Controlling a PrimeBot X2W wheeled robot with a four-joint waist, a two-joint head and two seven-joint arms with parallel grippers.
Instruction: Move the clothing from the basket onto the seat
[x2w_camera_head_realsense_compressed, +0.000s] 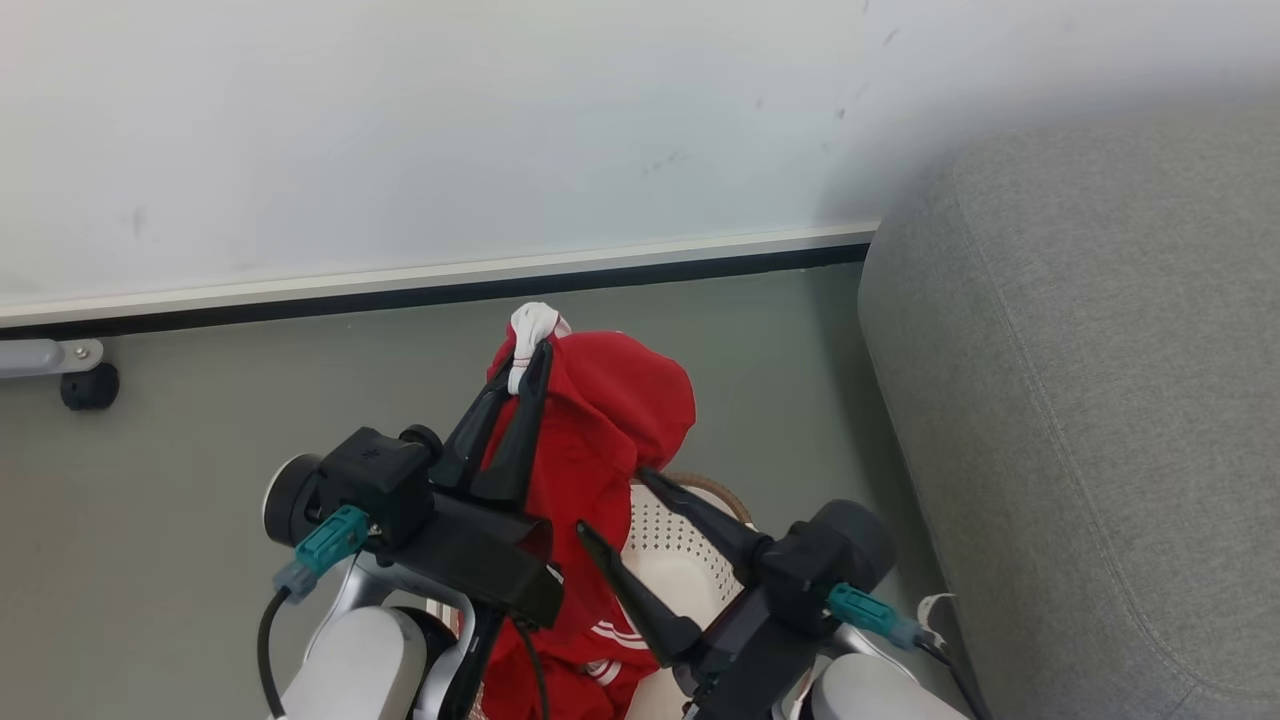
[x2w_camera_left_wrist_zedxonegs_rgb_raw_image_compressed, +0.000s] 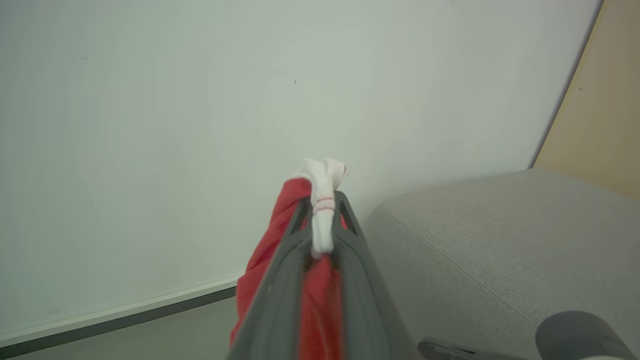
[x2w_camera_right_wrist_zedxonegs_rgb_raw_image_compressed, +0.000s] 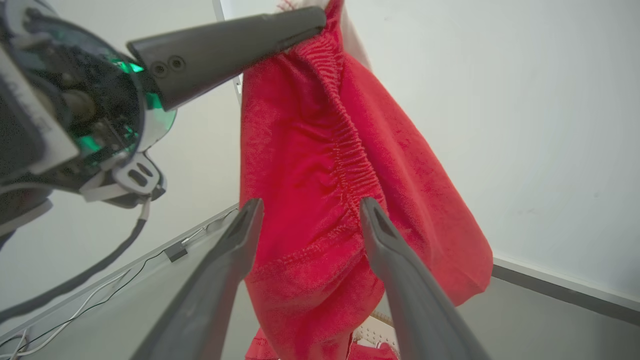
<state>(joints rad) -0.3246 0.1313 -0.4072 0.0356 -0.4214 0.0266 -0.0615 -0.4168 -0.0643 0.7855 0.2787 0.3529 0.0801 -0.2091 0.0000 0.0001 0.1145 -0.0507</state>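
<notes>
Nearest, low in the head view, the basket (x2w_camera_head_realsense_compressed: 668, 528) sits on the floor (x2w_camera_head_realsense_compressed: 230, 440) between the robot's two pale forearms, its perforated white wall and a stretch of brown rim showing. Red fabric with white stripes lies down inside it on the left. I cannot tell whether this is a second piece or the tail of the lifted one.

Just above the basket, the right gripper (x2w_camera_head_realsense_compressed: 612, 500) stands with its jaws spread wide and holds nothing. In the right wrist view the two fingers flank the hanging red cloth near its gathered seam. Whether either finger touches the cloth cannot be told.

A little farther and to the left, the left gripper (x2w_camera_head_realsense_compressed: 528, 358) is raised. Its jaws are drawn narrow and pinched on a white end of the clothing (x2w_camera_head_realsense_compressed: 615, 420), which pokes out past the fingertips. The rest of the red garment drapes down from that grip to the basket, clear of the floor.

To the right, the seat (x2w_camera_head_realsense_compressed: 1080, 400) runs from near to far, a large grey cushion with a rounded corner. The clothing is beside it, not on it.

Farthest, a dark skirting strip (x2w_camera_head_realsense_compressed: 450, 288) meets the pale wall (x2w_camera_head_realsense_compressed: 500, 130), and a small black castor (x2w_camera_head_realsense_compressed: 88, 386) stands at the far left.
</notes>
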